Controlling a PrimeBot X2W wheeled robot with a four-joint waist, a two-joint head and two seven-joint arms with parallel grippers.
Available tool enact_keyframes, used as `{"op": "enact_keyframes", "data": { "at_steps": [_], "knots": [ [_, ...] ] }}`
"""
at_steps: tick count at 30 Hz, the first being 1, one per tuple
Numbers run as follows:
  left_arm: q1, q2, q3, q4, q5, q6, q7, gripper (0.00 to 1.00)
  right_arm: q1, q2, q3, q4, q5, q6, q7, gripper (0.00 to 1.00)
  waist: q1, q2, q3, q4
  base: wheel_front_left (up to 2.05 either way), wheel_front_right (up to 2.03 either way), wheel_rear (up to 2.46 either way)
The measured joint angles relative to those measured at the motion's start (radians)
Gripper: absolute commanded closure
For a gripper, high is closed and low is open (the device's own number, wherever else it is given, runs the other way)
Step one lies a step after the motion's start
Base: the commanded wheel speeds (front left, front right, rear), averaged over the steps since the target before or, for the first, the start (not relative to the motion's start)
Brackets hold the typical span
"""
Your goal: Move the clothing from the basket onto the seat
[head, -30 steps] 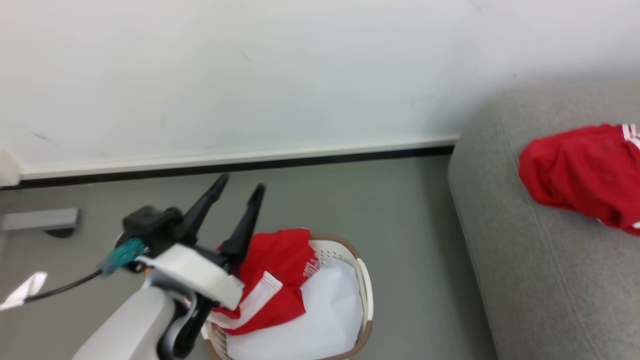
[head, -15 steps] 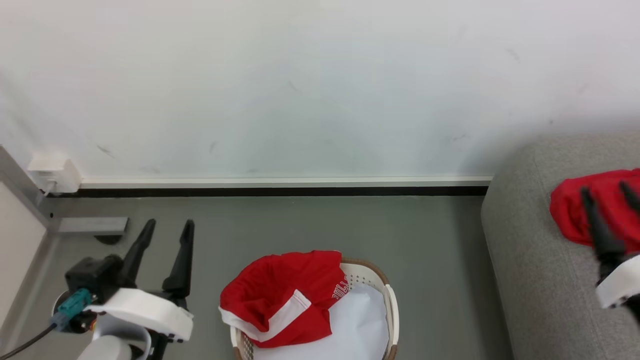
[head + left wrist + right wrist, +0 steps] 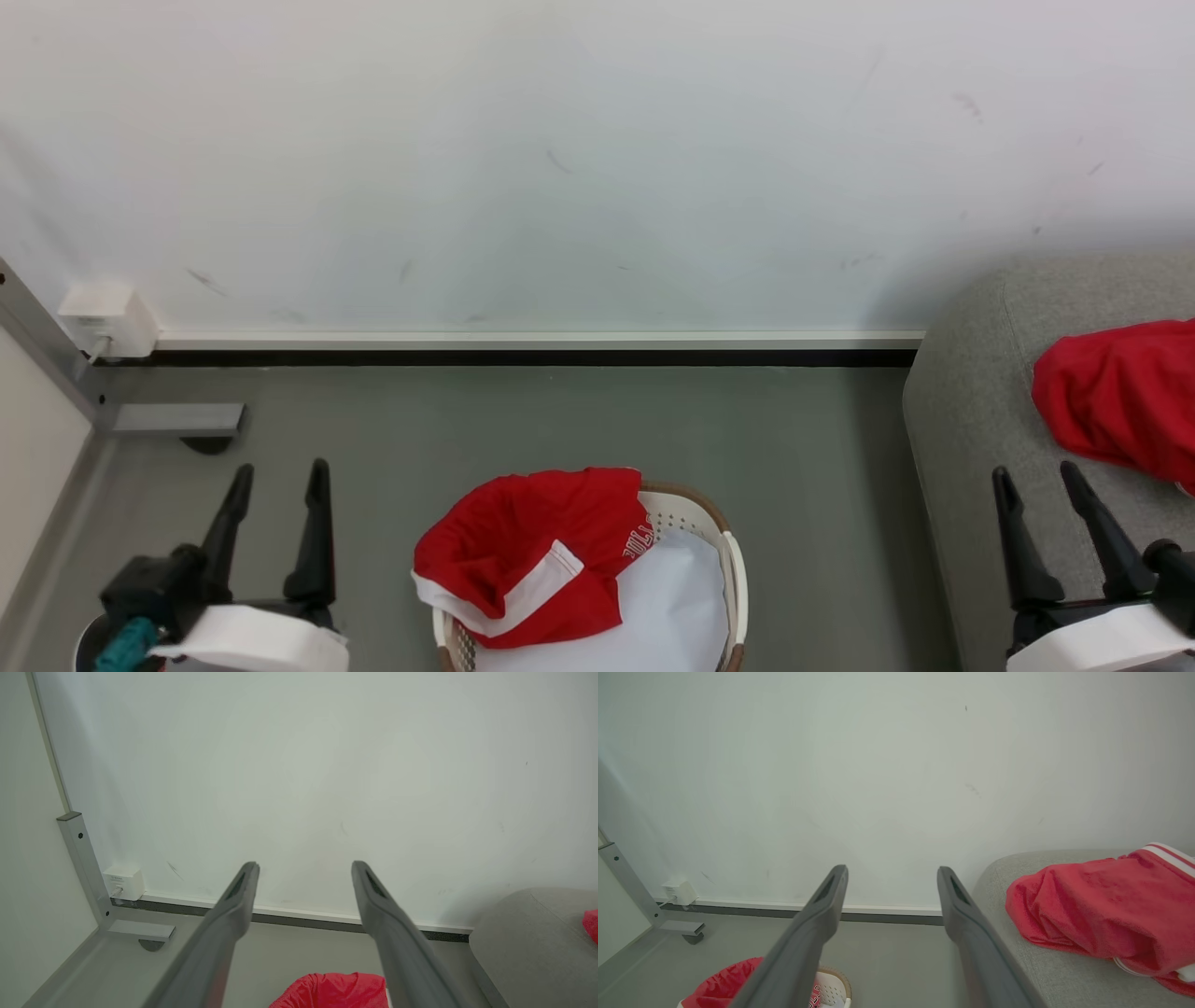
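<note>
A red jersey point(image 3: 527, 551) with white trim and lettering hangs over the left rim of the cream basket point(image 3: 735, 579), which stands on the floor at the bottom middle of the head view. A second red garment point(image 3: 1116, 397) lies on the grey seat point(image 3: 971, 420) at the right; the right wrist view shows that garment point(image 3: 1101, 910) crumpled, with white stripes. My left gripper point(image 3: 277, 471) stands open at the lower left, apart from the basket, nothing between its fingers. My right gripper point(image 3: 1034, 474) stands open at the lower right over the seat's front, empty.
A white wall with a dark skirting strip point(image 3: 523, 357) runs behind the grey floor. At the left stand a grey metal frame with a foot point(image 3: 177, 420) and a small white box point(image 3: 103, 317) on the wall. A white sheet point(image 3: 653, 607) lines the basket.
The head camera has shifted, so the whole picture moved. My left gripper has moved to the lower left, off the jersey. My right gripper has drawn back from the garment on the seat.
</note>
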Motion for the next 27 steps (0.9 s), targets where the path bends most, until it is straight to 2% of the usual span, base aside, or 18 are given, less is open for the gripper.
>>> {"op": "enact_keyframes", "data": {
  "at_steps": [3, 10, 18, 27],
  "knots": [
    [0.023, -0.025, 0.023, -0.005, 0.072, -0.021, 0.0, 0.0, 0.007, 0.034, -0.009, 0.0, -0.038, 0.0, -0.003, 0.0, 0.0, 0.0, 0.003, -0.004, 0.0, 0.0, 0.0],
    [0.052, -0.102, 0.092, 0.033, 0.14, -0.079, 0.0, 0.0, 0.007, 0.086, -0.021, -0.006, -0.078, 0.0, -0.006, 0.0, 0.0, 0.0, 0.0, -0.007, 0.0, 0.0, 0.0],
    [0.031, -0.129, 0.131, 0.068, 0.197, -0.122, 0.0, 0.0, -0.005, 0.093, -0.005, 0.013, -0.08, 0.0, -0.006, 0.0, 0.0001, 0.0, 0.013, 0.0, 0.0, 0.0, 0.0],
    [0.025, -0.151, 0.157, 0.074, 0.233, -0.139, 0.0, 0.0, -0.02, 0.095, 0.012, 0.03, -0.08, 0.0, -0.006, 0.0, 0.0001, 0.0, 0.017, -0.007, 0.0, 0.0, 0.0]
  ]
}}
